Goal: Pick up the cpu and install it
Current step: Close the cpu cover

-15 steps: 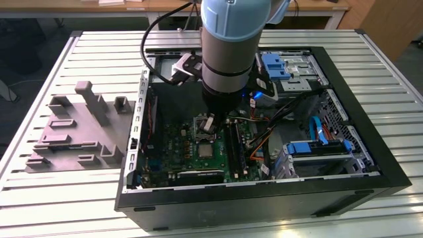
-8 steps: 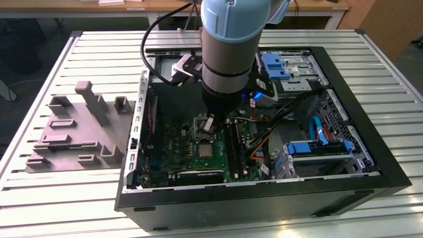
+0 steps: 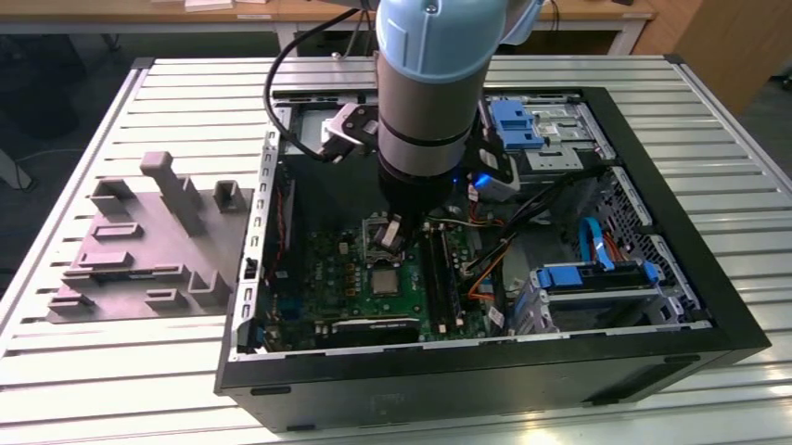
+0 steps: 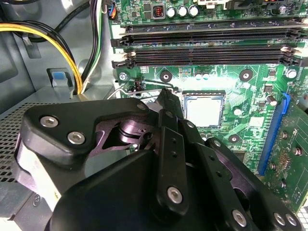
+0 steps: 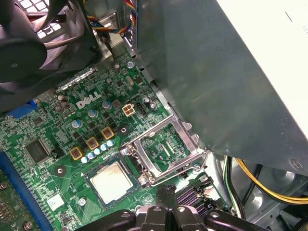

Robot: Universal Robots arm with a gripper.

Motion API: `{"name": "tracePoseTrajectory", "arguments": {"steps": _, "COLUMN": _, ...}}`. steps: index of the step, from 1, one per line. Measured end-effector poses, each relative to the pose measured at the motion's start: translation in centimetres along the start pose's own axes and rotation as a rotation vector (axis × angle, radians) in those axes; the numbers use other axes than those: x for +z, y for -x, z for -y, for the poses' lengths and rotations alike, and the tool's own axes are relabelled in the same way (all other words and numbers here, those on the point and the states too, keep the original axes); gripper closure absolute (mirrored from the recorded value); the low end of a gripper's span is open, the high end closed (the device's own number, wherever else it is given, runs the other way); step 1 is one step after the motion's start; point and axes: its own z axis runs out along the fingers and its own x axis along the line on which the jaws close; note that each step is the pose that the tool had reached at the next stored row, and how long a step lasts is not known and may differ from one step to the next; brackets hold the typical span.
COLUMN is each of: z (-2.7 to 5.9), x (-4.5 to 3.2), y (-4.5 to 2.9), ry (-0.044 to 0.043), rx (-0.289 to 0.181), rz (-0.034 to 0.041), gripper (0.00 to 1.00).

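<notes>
The cpu already lies flat in the motherboard socket, its silvery top facing up, with the hinged socket frame swung open right beside it. The gripper hangs low inside the open computer case, its tips just off the socket's edge and touching neither chip nor frame. In both wrist views the fingers come together to a narrow point with nothing between them, so the jaws look closed and empty.

My reading is that the placing step is done and the work now sits at securing the chip. Closing that frame over the socket would call for a careful push on thin metal, with the memory slots close beside the socket and yellow cables not far off.

The case rests on a slatted metal table; away from the socket, outside the case wall, stands the grey moulded tray. A wooden bench runs behind the table
</notes>
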Motion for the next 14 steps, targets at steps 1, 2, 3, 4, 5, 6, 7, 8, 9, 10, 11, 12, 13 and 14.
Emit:
{"name": "tracePoseTrajectory", "arguments": {"steps": 1, "z": 0.00, "x": 0.00, "y": 0.00, "ry": 0.0000, "rx": 0.000, "rz": 0.0000, "gripper": 0.89}}
{"name": "tracePoseTrajectory", "arguments": {"steps": 2, "z": 0.01, "x": 0.07, "y": -0.01, "ry": 0.0000, "rx": 0.000, "rz": 0.0000, "gripper": 0.89}}
{"name": "tracePoseTrajectory", "arguments": {"steps": 3, "z": 0.01, "x": 0.15, "y": -0.02, "ry": 0.0000, "rx": 0.000, "rz": 0.0000, "gripper": 0.89}}
{"name": "tracePoseTrajectory", "arguments": {"steps": 4, "z": 0.01, "x": 0.16, "y": -0.02, "ry": 0.0000, "rx": 0.000, "rz": 0.0000, "gripper": 0.89}}
{"name": "tracePoseTrajectory", "arguments": {"steps": 5, "z": 0.01, "x": 0.16, "y": -0.02, "ry": 0.0000, "rx": 0.000, "rz": 0.0000, "gripper": 0.89}}
{"name": "tracePoseTrajectory", "arguments": {"steps": 6, "z": 0.01, "x": 0.16, "y": -0.02, "ry": 0.0000, "rx": 0.000, "rz": 0.0000, "gripper": 0.89}}
{"name": "tracePoseTrajectory", "arguments": {"steps": 7, "z": 0.01, "x": 0.16, "y": -0.02, "ry": 0.0000, "rx": 0.000, "rz": 0.0000, "gripper": 0.89}}
{"name": "tracePoseTrajectory", "arguments": {"steps": 8, "z": 0.01, "x": 0.16, "y": -0.02, "ry": 0.0000, "rx": 0.000, "rz": -0.0001, "gripper": 0.89}}
{"name": "tracePoseTrajectory", "arguments": {"steps": 9, "z": 0.01, "x": 0.16, "y": -0.02, "ry": 0.0000, "rx": 0.000, "rz": 0.0000, "gripper": 0.89}}
{"name": "tracePoseTrajectory", "arguments": {"steps": 10, "z": 0.01, "x": 0.17, "y": -0.02, "ry": 0.0000, "rx": 0.000, "rz": 0.0001, "gripper": 0.89}}
{"name": "tracePoseTrajectory", "arguments": {"steps": 11, "z": 0.01, "x": 0.17, "y": -0.02, "ry": -0.0001, "rx": 0.000, "rz": 0.0000, "gripper": 0.89}}
{"name": "tracePoseTrajectory", "arguments": {"steps": 12, "z": 0.01, "x": 0.17, "y": -0.02, "ry": 0.0000, "rx": 0.000, "rz": 0.0000, "gripper": 0.89}}
{"name": "tracePoseTrajectory", "arguments": {"steps": 13, "z": 0.01, "x": 0.17, "y": -0.02, "ry": 0.0000, "rx": 0.000, "rz": 0.0000, "gripper": 0.89}}
{"name": "tracePoseTrajectory", "arguments": {"steps": 14, "z": 0.01, "x": 0.17, "y": -0.02, "ry": 0.0000, "rx": 0.000, "rz": 0.0000, "gripper": 0.89}}
